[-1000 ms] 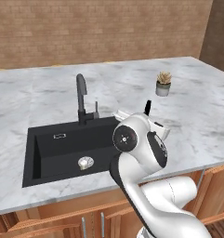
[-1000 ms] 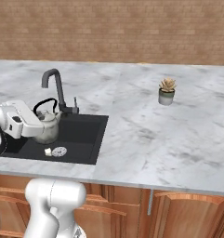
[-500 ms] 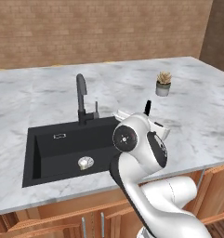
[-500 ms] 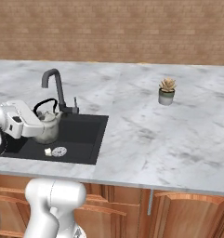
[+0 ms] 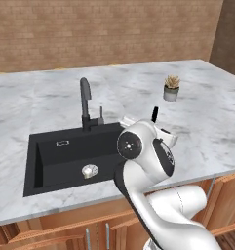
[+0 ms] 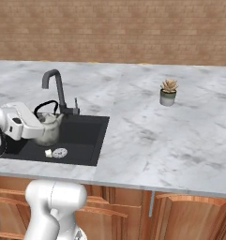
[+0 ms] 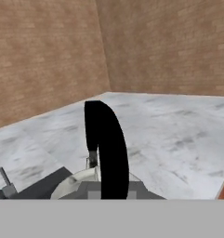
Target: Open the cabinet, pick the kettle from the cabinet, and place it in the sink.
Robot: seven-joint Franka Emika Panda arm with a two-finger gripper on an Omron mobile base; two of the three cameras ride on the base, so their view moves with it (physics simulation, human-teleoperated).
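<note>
The marble desk (image 6: 147,136) spreads out all around the hand. The black sink (image 6: 81,136) lies ahead of the hand, its tap (image 6: 56,89) just behind. The kettle (image 6: 45,129) hangs from the hand (image 6: 33,123) in front of the basin, the hand clenched on its black arched handle (image 7: 106,148). A small potted plant (image 6: 168,92) stands well away to the hand's right.

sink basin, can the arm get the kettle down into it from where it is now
Probably yes. The gripper is shut on the kettle short of the sink, the faucet stands behind it, and the basin floor looks free.
</note>
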